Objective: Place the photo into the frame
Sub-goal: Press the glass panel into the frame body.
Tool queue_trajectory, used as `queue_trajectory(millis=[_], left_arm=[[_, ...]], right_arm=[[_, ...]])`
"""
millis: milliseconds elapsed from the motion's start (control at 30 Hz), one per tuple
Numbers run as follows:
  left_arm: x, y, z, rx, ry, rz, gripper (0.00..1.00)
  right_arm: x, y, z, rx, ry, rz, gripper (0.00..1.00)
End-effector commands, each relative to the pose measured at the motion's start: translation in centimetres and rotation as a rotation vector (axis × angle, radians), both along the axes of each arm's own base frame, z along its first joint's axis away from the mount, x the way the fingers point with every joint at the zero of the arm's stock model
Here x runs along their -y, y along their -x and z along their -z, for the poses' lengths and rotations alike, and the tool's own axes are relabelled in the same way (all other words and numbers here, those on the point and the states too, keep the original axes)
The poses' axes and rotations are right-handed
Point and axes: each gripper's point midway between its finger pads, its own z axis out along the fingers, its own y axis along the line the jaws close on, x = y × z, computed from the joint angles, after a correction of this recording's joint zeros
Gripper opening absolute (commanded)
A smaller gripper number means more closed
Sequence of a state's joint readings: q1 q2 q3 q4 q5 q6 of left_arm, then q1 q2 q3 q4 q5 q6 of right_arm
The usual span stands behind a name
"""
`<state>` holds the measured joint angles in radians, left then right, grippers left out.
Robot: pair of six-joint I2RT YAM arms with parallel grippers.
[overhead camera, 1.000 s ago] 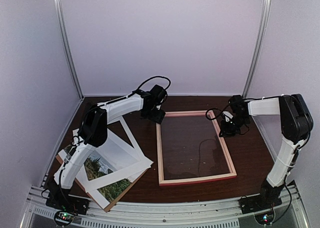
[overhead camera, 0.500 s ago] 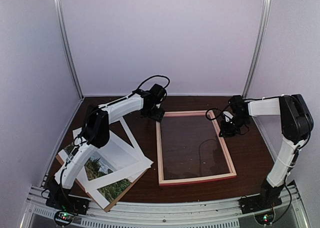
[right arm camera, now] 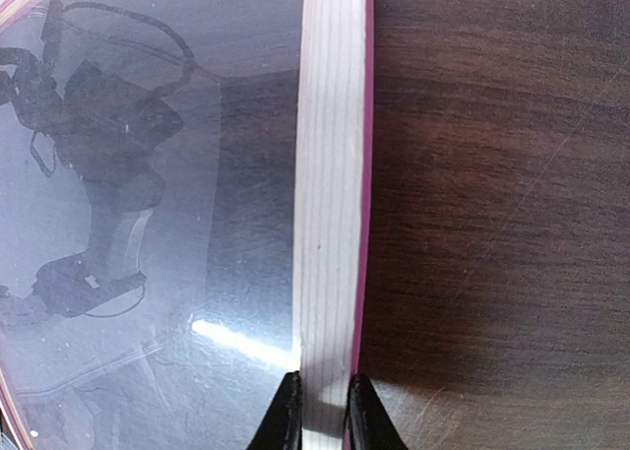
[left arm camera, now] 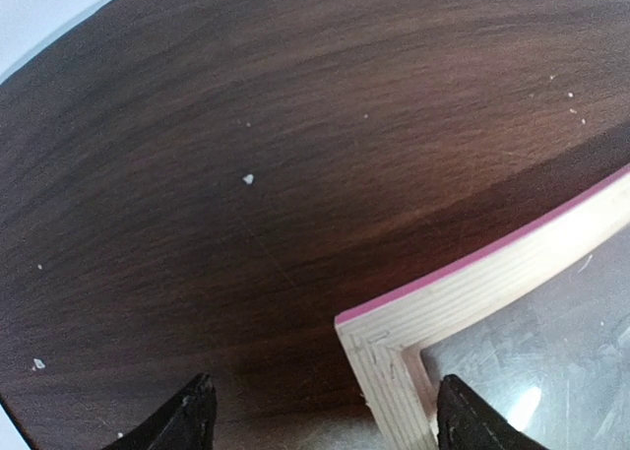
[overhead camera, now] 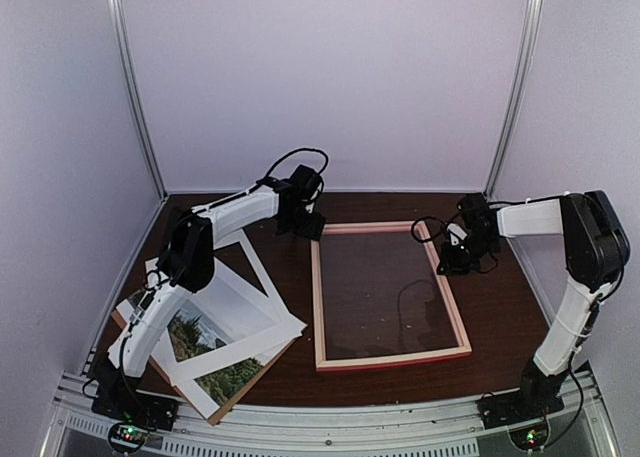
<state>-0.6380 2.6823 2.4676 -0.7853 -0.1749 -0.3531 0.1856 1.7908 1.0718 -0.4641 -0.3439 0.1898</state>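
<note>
The frame point(overhead camera: 318, 307) lies flat in the middle of the table, pale wood back up, pink edge showing, glass inside. My right gripper point(overhead camera: 455, 259) is shut on its right rail near the far corner; the rail point(right arm camera: 330, 204) runs between the fingertips point(right arm camera: 321, 416). My left gripper point(overhead camera: 308, 227) is open just above the frame's far left corner point(left arm camera: 394, 347), with one finger point(left arm camera: 187, 416) over bare table and the other at the glass side. The photo point(overhead camera: 205, 352), trees under pale sky, lies at the near left, partly under the white mat.
A white mat border point(overhead camera: 250, 312) lies tilted over the photo and a brown backing board point(overhead camera: 245, 392) at the near left. The left arm reaches across above them. Enclosure walls and metal posts point(overhead camera: 135, 87) stand close around the dark wood table point(overhead camera: 500, 307).
My left gripper has drawn back a little to the left and away from the frame's far left corner. The right gripper and the frame have stayed put.
</note>
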Motion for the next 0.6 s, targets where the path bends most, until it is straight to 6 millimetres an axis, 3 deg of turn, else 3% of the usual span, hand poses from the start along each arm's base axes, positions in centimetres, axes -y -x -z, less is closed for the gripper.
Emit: queue_trajectory(millis=[0,267,433,567], left_arm=[[-0.3,-0.7,-2.4,0.017,0.102,-0.014,0.78],[1.0,0.8,-9.4,0.089,0.308,0.055,0.83],[-0.1,2.3,-12.5,0.116,0.339,0.066,0.85],[-1.7,3.9,-13.5,0.117,0.317,0.062,0.86]], right_arm=[[-0.1,1.4,0.1,-0.034,-0.004,0.01,0.14],[0.2,1.1,-0.1,-0.028,0.009,0.033,0.19],[0.4,0.6,-0.2,-0.019,0.016,0.049,0.21],[0.8,0.2,-0.3,-0.013,0.032,0.068,0.21]])
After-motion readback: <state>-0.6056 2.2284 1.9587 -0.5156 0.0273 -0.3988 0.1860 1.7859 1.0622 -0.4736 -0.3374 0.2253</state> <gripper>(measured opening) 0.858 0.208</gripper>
